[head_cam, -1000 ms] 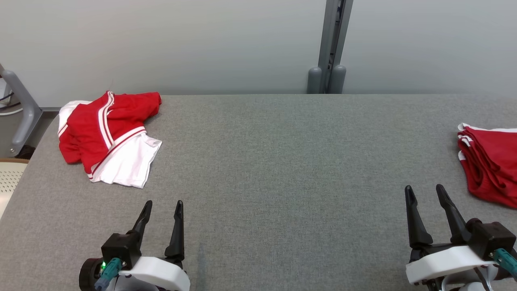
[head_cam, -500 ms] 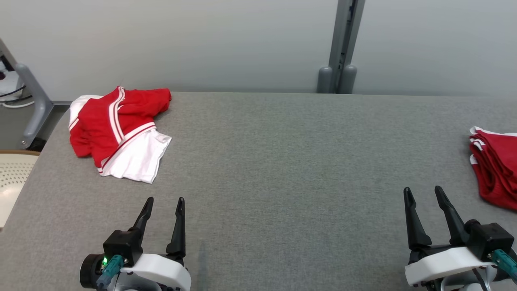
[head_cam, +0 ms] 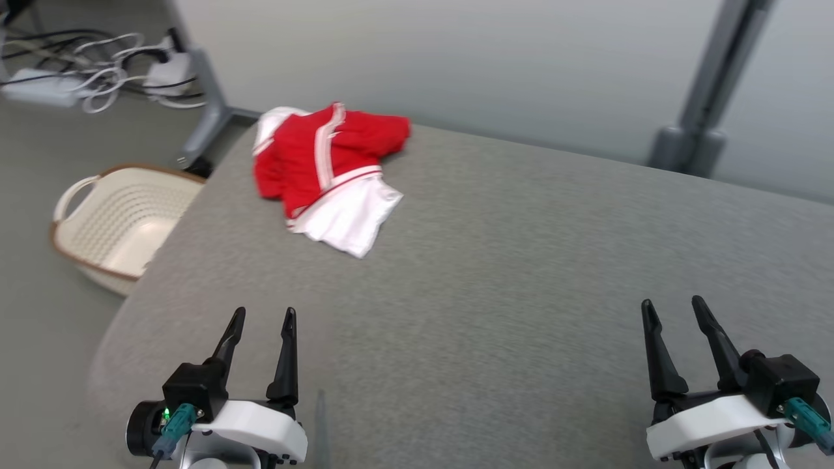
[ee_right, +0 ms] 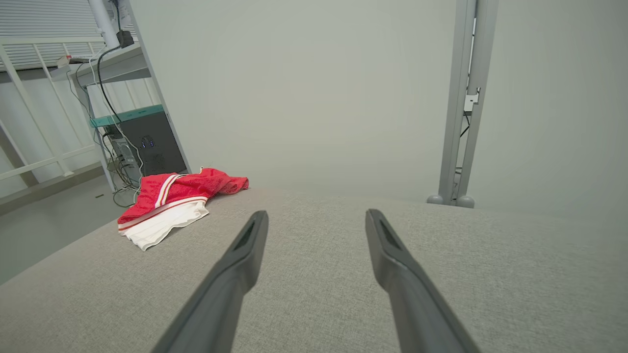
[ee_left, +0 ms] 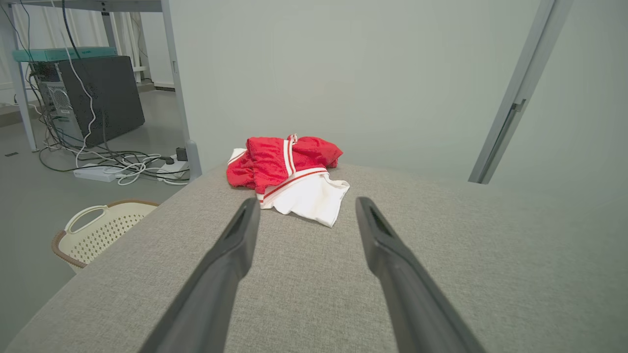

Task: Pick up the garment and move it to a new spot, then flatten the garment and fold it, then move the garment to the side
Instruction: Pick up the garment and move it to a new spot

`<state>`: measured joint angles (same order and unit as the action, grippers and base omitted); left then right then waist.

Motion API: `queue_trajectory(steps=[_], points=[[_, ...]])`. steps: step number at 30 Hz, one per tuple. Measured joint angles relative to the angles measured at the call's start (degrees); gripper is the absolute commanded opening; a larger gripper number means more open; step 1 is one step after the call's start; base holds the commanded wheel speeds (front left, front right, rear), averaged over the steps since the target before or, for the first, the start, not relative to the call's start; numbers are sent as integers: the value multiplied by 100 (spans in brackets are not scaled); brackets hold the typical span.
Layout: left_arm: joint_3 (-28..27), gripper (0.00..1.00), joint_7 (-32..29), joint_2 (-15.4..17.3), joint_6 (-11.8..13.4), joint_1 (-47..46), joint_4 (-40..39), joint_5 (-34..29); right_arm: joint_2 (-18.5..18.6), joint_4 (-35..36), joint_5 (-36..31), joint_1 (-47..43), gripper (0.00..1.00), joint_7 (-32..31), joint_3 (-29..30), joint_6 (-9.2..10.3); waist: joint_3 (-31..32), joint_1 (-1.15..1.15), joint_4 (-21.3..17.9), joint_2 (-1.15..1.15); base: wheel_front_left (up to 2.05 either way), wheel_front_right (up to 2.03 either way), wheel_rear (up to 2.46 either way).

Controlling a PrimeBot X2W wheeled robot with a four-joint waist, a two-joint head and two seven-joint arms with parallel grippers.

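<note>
Where wrist views reach, tower [ee_left: 98,95] beyond garment [ee_left: 287,166]

left pincer [head_cam: 263,315]: jaws wide apart, nothing between, pointing forward. right pincer [head_cam: 672,305]: same pose, jaws spread, empty, level with left.

A pale grey wall [head_cam: 456,65] backs the grey fabric tabletop [head_cam: 521,273], with a cream basket [head_cam: 124,215], tangled cables [head_cam: 104,85] and a dark computer tower [ee_left: 103,93] on the floor [head_cam: 32,312].

Red-and-white garment [head_cam: 326,169] lies crumpled at the far left corner of the desk [head_cam: 521,260]. Left tool [head_cam: 264,312] and right tool [head_cam: 672,301] hover near, fingers spread, holding nothing. Cream basket [head_cam: 117,221] on the floor [head_cam: 39,326] alongside.
</note>
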<state>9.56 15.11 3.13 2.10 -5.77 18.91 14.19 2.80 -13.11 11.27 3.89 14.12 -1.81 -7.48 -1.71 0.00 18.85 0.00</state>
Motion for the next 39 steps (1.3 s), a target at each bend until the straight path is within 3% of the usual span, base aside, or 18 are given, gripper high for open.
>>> queue_trajectory(steps=[7, 12, 21, 27, 32, 39], points=[[-210, 100, 2, -10, 51, 93, -157, 36, -3, 4, -3, 100, 100, -104, -298, 0, -49, 0, 945, 0, 0, 0, 0], [-391, 100, 2, -16, 131, 332, -422, 66, -13, -64, -51, 388, 100, -183, -613, -1, -241, 0, 1225, 0, 0, 0, 0], [-382, 100, 2, -25, 201, 527, -622, 208, -8, -193, -78, 570, 100, -208, -822, -1, -430, 0, 1290, 0, 0, 0, 0], [-179, 100, 2, -27, 121, 321, -452, 208, -10, -76, -269, 582, 100, -247, -587, -1, -610, 0, 1281, 0, 0, 0, 0], [-63, 100, 2, 10, -64, -374, -158, 82, -5, 254, -501, 520, 100, -379, -303, -1, -885, 0, 1259, 0, 0, 0, 0], [-174, 100, -145, 474, -341, -1990, 486, -29, -9, 759, -817, 678, 100, -678, -213, -1, -1411, 0, 899, 0, 0, 0, 0]])
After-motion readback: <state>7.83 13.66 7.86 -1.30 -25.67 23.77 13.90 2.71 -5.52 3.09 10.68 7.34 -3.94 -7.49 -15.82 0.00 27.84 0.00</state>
